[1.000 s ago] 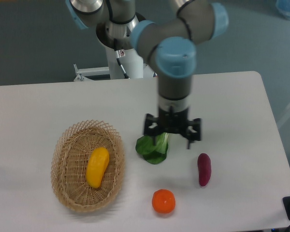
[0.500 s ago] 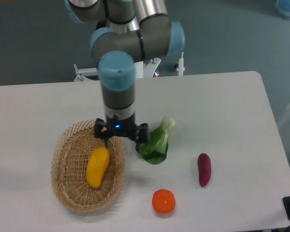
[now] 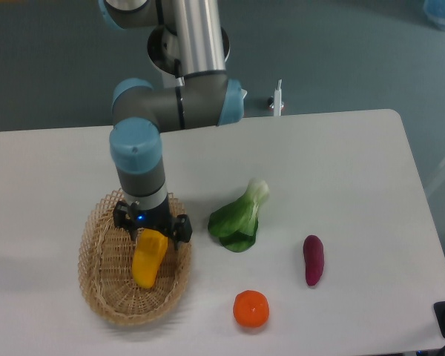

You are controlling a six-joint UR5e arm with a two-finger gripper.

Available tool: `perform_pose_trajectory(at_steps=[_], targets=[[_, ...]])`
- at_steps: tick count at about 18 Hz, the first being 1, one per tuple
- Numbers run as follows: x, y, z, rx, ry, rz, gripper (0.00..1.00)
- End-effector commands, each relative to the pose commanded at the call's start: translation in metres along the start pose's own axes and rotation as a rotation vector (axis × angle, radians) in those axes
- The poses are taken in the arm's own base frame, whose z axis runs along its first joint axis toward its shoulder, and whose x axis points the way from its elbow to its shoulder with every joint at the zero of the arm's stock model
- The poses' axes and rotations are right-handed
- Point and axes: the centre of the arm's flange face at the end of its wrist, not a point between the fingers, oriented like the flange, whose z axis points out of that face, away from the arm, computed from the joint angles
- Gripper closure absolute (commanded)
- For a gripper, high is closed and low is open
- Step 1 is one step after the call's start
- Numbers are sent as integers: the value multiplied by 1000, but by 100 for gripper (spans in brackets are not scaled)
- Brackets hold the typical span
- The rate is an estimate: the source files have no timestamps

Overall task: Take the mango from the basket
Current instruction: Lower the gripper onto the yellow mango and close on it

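Gripper point(image 3: 150, 231) sits over the basket point(image 3: 96, 285) in the lower left of the frame, pointing straight down. Fingers spread wide, one either side of the upper end of the mango point(image 3: 148, 258). Nothing clamped as far as I can see; can't tell if the fingertips touch the fruit, the gripper body hides that spot.

Mango lies inside the basket, roughly centre, long axis running top-right to bottom-left, slightly tilted. Its upper end is under the gripper, the lower end is fully visible and rests on the wicker floor. Yellow-orange, smooth skin.

Basket is oval, tan wicker with a looped rim, sitting flat on the white table point(image 3: 356, 170). Its upper rim is partly hidden behind the arm's wrist.

Arm point(image 3: 137, 159) comes down from the top centre of the frame, elbows left, then drops vertically onto the basket. Blue joint caps, grey links.

Other stuff on the table, all right of the basket:
- leafy green vegetable point(image 3: 239, 217), centre of frame, just right of the basket, not touching it
- orange round fruit point(image 3: 251, 308), bottom centre, below the greens
- purple oblong vegetable point(image 3: 313, 259), right of centre, roughly upright in frame, well apart from the basket
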Motion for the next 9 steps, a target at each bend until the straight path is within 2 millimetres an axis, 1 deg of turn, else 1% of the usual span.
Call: perform_pose_trajectory(at_steps=[2, 9], targets=[[9, 2, 3, -8, 5, 14, 0], [12, 10, 12, -28, 13, 26, 0]])
